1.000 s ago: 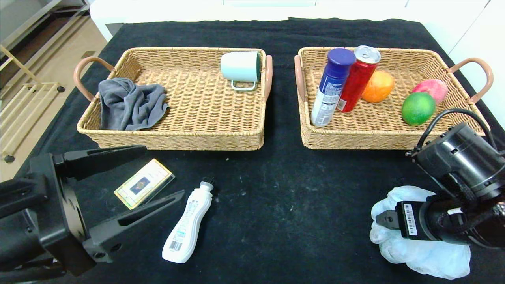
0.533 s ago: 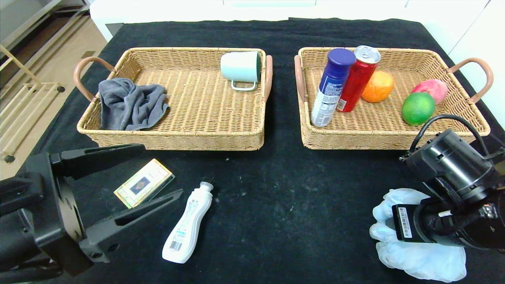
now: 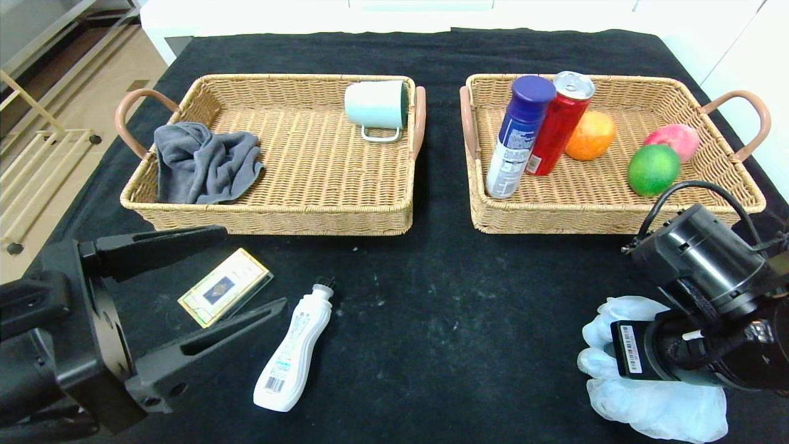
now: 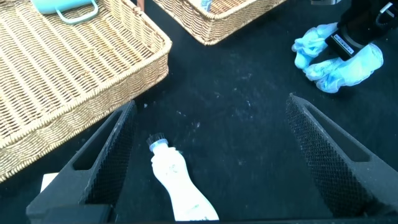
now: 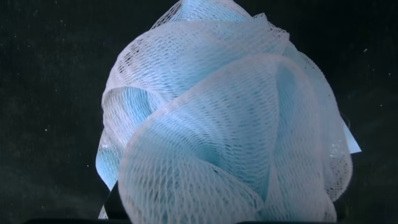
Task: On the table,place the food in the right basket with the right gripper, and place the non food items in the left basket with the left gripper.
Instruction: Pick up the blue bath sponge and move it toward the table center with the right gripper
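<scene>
card box [image 3: 225, 287] left of bottle [image 3: 293, 350]

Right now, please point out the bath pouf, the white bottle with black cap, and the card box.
bath pouf [image 3: 653, 404], head view, on its lower mesh folds.
white bottle with black cap [image 3: 294, 348], head view, on its body.
card box [image 3: 225, 287], head view, on its printed face.

Pale blue mesh bath pouf [image 5: 230, 124]

Black arms, looped cable, white barcode sticker.
</scene>
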Available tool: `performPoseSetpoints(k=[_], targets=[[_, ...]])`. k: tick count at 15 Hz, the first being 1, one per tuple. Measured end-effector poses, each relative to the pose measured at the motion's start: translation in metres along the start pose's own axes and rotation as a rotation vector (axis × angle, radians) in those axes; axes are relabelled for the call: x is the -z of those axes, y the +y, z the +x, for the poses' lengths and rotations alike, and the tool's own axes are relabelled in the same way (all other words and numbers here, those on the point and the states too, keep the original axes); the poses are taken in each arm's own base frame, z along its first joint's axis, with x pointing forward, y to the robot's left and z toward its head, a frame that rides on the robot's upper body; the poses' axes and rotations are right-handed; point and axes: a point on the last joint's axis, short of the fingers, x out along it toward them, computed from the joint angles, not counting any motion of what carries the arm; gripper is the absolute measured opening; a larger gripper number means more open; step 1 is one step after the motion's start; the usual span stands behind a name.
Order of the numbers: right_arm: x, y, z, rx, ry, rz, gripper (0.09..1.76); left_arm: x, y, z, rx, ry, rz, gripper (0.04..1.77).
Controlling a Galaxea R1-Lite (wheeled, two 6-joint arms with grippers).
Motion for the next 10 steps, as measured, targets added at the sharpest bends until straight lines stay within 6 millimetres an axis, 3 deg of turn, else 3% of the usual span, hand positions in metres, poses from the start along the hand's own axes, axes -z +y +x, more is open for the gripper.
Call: performPoseSetpoints(k=[5,10], targets=[[-0.002,-0.001,-0.008,-0.023,-0.018,0.000,0.83,0.000,0.000,0.000,-0.002,0.000,0.001,1.72],[-0.006,-0.016,-0.064,-0.207,-0.054,-0.022,0.78,0.001,0.000,0.000,-0.001,0.005,0.000,1.72]])
